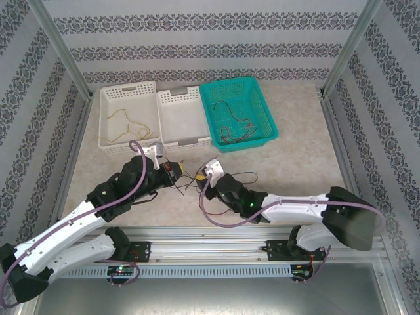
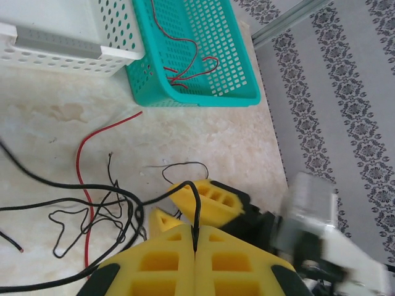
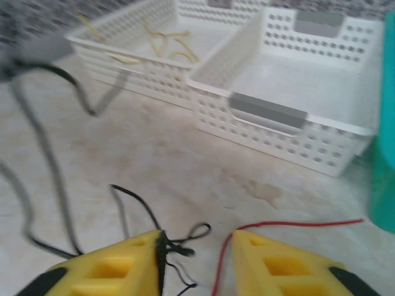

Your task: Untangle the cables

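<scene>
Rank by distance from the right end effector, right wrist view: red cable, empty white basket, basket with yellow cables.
1. red cable, on the table by the right end effector.
2. empty white basket, ahead, right.
3. basket with yellow cables, farther back, left.

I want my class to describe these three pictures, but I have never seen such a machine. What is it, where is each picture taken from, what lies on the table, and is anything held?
These are two robot arms bolted to a pale table, each ending in a gripper with two yellow fingers. The wide picture looks down from above. The other two come from cameras on the wrists.

At the back stand a white perforated plastic basket with thin yellow cables, a second white basket beside it, and a teal perforated plastic basket with thin red cables.

On the table lie a tangle of thin black cables and a loose red cable.

The left gripper is shut on a black cable. The right gripper is open.
</scene>
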`<state>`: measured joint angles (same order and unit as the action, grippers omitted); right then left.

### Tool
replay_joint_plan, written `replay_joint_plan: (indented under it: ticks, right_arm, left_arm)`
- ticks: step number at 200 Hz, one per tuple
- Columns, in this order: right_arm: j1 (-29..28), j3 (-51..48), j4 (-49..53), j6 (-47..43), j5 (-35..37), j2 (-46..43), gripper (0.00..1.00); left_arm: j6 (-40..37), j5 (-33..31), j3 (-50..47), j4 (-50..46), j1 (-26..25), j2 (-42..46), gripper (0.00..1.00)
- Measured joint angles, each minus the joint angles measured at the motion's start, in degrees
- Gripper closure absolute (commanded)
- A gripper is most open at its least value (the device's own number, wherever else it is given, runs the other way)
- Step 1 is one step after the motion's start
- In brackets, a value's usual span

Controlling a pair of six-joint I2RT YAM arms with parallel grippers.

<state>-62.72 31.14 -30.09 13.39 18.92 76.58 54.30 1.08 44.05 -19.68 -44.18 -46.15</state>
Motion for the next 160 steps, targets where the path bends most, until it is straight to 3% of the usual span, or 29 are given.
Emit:
replay_joint_plan:
  ticks: [57, 99, 160]
  right_arm:
    - [-0.07, -5.46, -6.27, 10.10, -12.13, -3.41, 0.56]
    - [-2.69, -9.35, -14.67, 17.55, -15.67, -2.64, 0.44]
    - [-8.24, -9.33, -32.30, 29.07, -15.32, 10.99, 0.28]
  left_arm:
    - [1.95, 0.02, -2.29, 3.96, 0.00, 0.26, 1.00]
    - [3.72, -0.15, -2.89, 6.58, 0.00, 1.11, 1.00]
    - [8.46, -1.81, -7.52, 12.24, -0.07, 4.33, 1.00]
